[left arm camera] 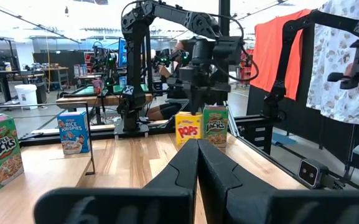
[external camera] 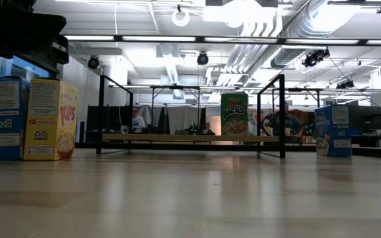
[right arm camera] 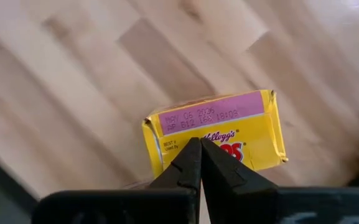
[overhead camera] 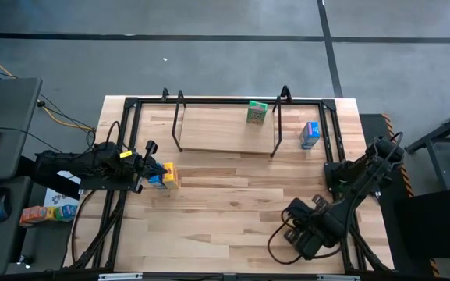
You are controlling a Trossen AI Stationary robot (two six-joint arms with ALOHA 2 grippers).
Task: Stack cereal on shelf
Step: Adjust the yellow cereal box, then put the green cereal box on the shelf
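Wood plank table | rect. cardboard cereal boxes | wire-rod shelf

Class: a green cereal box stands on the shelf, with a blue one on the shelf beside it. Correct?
No. The blue box stands on the table, outside the shelf; the green box is on it. See the high view.

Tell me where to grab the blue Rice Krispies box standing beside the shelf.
Grip the blue Rice Krispies box across its thin depth, near the top, coming straight down from above. It stands upright and alone, top face free, while the shelf has rod uprights close beside it, so a sideways approach looks cramped.
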